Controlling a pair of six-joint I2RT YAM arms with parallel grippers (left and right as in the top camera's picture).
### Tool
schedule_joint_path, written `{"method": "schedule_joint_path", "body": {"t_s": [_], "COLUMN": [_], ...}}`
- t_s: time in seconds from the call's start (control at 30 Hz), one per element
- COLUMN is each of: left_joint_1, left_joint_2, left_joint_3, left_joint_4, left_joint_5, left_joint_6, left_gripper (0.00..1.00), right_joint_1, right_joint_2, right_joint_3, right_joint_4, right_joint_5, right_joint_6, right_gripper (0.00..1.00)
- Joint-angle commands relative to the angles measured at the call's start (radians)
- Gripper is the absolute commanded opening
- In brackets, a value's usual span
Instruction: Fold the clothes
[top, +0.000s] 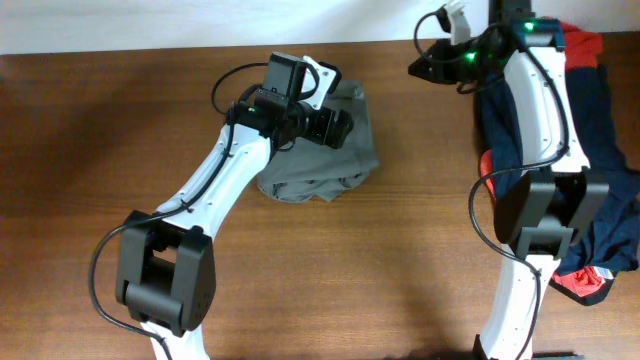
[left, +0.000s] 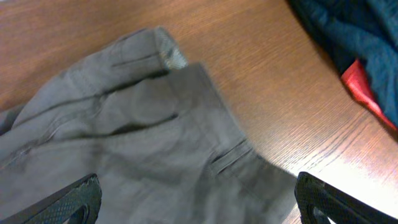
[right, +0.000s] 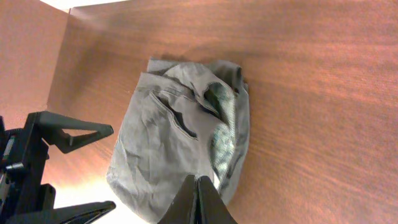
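Shorts (top: 350, 155) of grey-khaki cotton are lying crumpled on the brown worktop (top: 120, 120), in the upper middle of the overhead view. The left pincer (top: 340, 128) is being held just above them with its fingers wide apart, and nothing is being gripped. The right pincer (top: 432, 62) is being held at the upper right, its fingers pressed together on nothing, near the navy garment (top: 600, 110) and the red garment (top: 585, 285) piled at the right edge. The cloth is being judged soft, light and limp, so it will probably sag and slide on the smooth wood when lifted. A thick seamed edge, such as the folded corner (left: 169, 55) in the upper middle of the left wrist view, is being judged the firmer place for a hold.
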Motion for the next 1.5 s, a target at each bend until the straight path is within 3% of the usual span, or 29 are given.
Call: {"method": "schedule_joint_path", "body": {"t_s": [0.0, 0.13, 0.2, 0.3, 0.4, 0.5, 0.77, 1.0, 1.17, 1.2, 1.3, 1.37, 1.47], "left_joint_1": [0.014, 0.1, 0.163, 0.262, 0.327, 0.368, 0.377, 0.377, 0.377, 0.377, 0.377, 0.377, 0.377], "left_joint_2": [0.001, -0.047, -0.096, -0.144, -0.145, -0.145, -0.145, -0.145, -0.145, -0.145, -0.145, -0.145, -0.145], "left_joint_3": [0.023, 0.082, 0.093, 0.093, 0.093, 0.09, 0.089, 0.089, 0.089, 0.089, 0.089, 0.089, 0.089], "left_joint_4": [0.013, -0.043, -0.086, -0.184, -0.259, -0.312, -0.34, -0.348, -0.354, -0.356, -0.355, -0.355, -0.355], "left_joint_5": [0.026, 0.026, 0.026, 0.019, 0.01, -0.029, -0.077, -0.115, -0.115, -0.115, -0.117, -0.137, -0.141], "left_joint_6": [-0.029, -0.07, -0.07, -0.069, -0.058, -0.054, -0.012, -0.01, -0.009, -0.008, -0.008, -0.008, -0.008], "left_gripper": [0.99, 0.99, 0.99, 0.99, 0.99, 0.99, 0.99, 0.99, 0.99, 0.99, 0.99, 0.99, 0.99], "right_joint_1": [-0.006, 0.029, 0.063, 0.127, 0.161, 0.179, 0.179, 0.205, 0.235, 0.243, 0.253, 0.256, 0.259], "right_joint_2": [-0.009, -0.007, -0.005, -0.001, 0.004, 0.021, 0.043, 0.1, 0.138, 0.15, 0.162, 0.162, 0.162], "right_joint_3": [0.004, -0.008, -0.024, -0.082, -0.141, -0.209, -0.386, -0.395, -0.395, -0.395, -0.395, -0.395, -0.395], "right_joint_4": [-0.028, -0.058, -0.069, -0.054, -0.021, 0.027, 0.224, 0.269, 0.312, 0.321, 0.325, 0.329, 0.326], "right_joint_5": [-0.022, 0.047, 0.105, 0.203, 0.234, 0.237, 0.259, 0.26, 0.28, 0.302, 0.315, 0.315, 0.286], "right_joint_6": [-0.013, -0.06, -0.099, -0.106, -0.105, -0.085, -0.018, -0.018, -0.009, 0.005, 0.004, 0.004, 0.004], "right_gripper": [0.04, 0.08, 0.19, 0.64, 0.77, 0.8, 0.8, 0.79, 0.57, 0.44, 0.27, 0.25, 0.13]}}
